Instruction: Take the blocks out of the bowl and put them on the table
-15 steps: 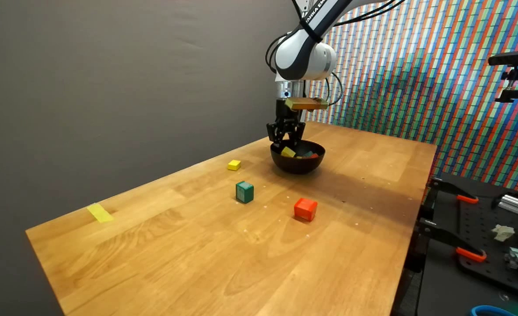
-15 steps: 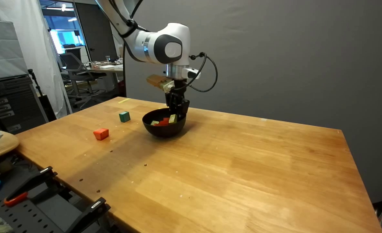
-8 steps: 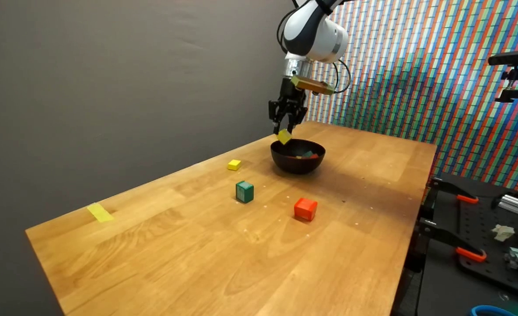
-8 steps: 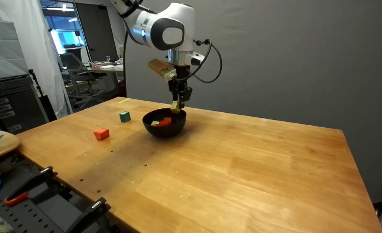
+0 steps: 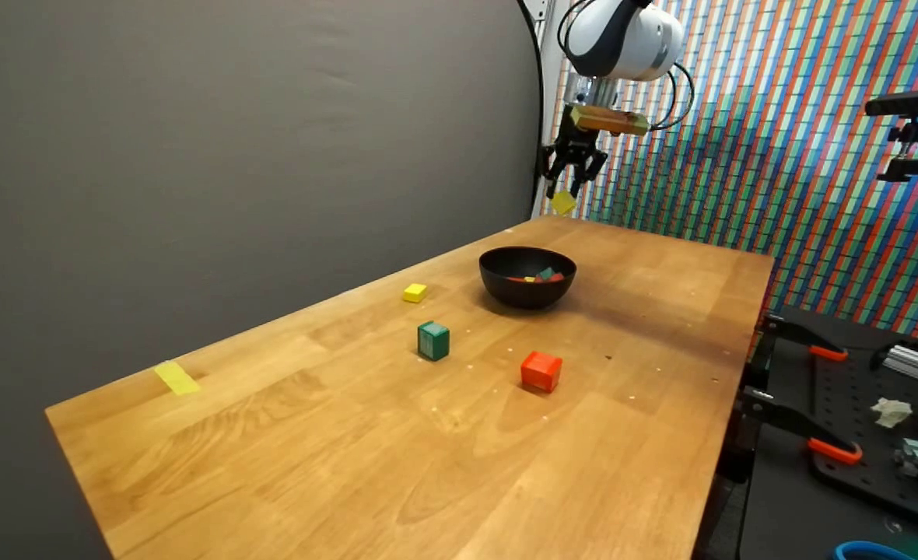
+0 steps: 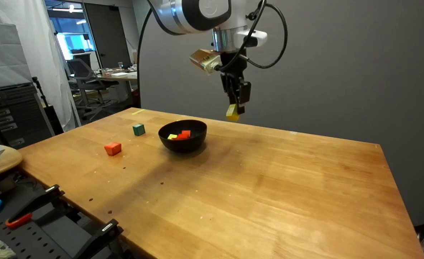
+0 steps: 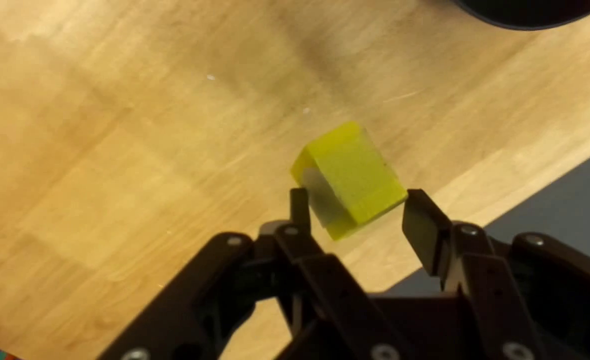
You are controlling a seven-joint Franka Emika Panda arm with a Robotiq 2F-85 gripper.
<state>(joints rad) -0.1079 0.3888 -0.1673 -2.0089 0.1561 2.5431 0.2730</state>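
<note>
Over the table (image 6: pixel 287 187), to one side of the black bowl (image 6: pixel 182 145) and clear of it, the gripper (image 7: pixel 353 202) has a yellow block (image 7: pixel 360 175) pinched between its fingertips (image 7: pixel 420 225), the jaws standing partway apart, about as far as the block lets them. That block hangs tilted in the air above the wood. Down in the bowl lie red blocks (image 6: pixel 185 133) and a second yellow block (image 6: pixel 172 136), with a bit of a green block (image 5: pixel 544 274) showing in an exterior view. Out on the tabletop rest a loose yellow block (image 5: pixel 415 293), a loose green block (image 5: pixel 433 341) and a loose red block (image 5: pixel 541 372); of these three the yellow one lies nearest the grey wall (image 5: pixel 233 155).
</note>
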